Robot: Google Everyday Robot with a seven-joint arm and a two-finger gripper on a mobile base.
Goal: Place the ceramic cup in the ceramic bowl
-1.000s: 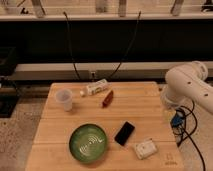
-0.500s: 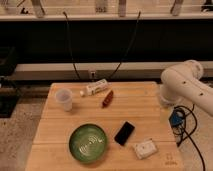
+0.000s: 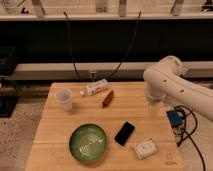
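Ceramic cup [image 3: 64, 99] upright, rim up, counter's [image 3: 60, 131] left rear, ceramic bowl [image 3: 88, 143] nearer front, apart, gripper [image 3: 155, 108] hanging over right side, fingers open, empty

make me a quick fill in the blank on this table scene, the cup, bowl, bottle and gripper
1. The ceramic cup stands upright on the wooden table, ____ the ceramic bowl.
2. The white bottle lies on its ____.
3. The ceramic bowl's colour is ____.
4. The gripper hangs beneath the white arm, at the table end opposite the cup, holding ____.

Missing words: outside; side; green; nothing
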